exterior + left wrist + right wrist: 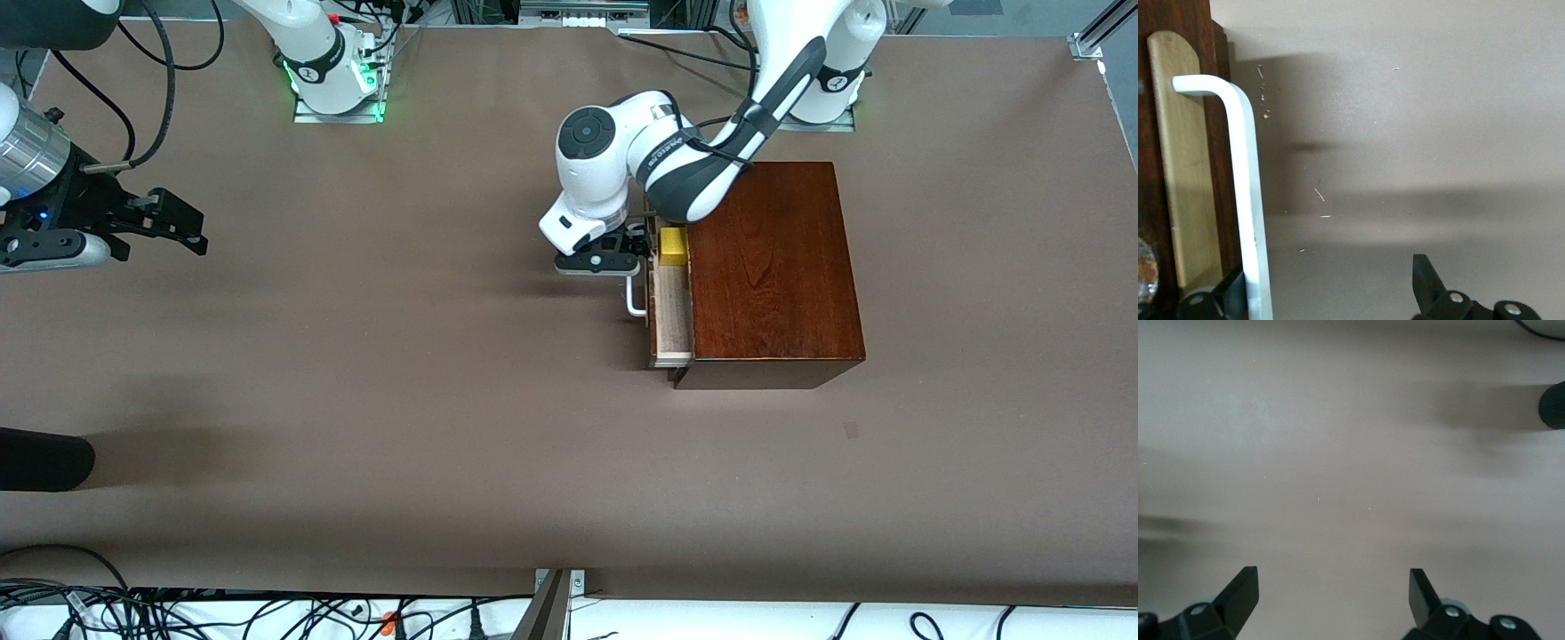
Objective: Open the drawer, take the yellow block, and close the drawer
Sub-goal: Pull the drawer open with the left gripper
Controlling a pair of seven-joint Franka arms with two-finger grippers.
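Note:
The dark-brown wooden box (pixel 773 267) stands toward the left arm's end of the table. Its drawer (pixel 673 311) is pulled partly out, showing a pale-wood tray. The yellow block (pixel 673 246) lies in the tray at the end farther from the front camera. My left gripper (pixel 637 244) is open at the white handle (pixel 635 298). In the left wrist view the handle (pixel 1245 187) runs just inside one finger (pixel 1231 293); the other finger (pixel 1426 280) stands well apart. My right gripper (pixel 182 227) is open and empty over bare table (pixel 1331 593) and waits at the right arm's end.
A black cylindrical object (pixel 44 460) pokes in at the right arm's end, nearer to the front camera; it also shows in the right wrist view (pixel 1553 405). Cables lie along the table's edge nearest the front camera. The brown table top (pixel 400 382) stretches between the arms.

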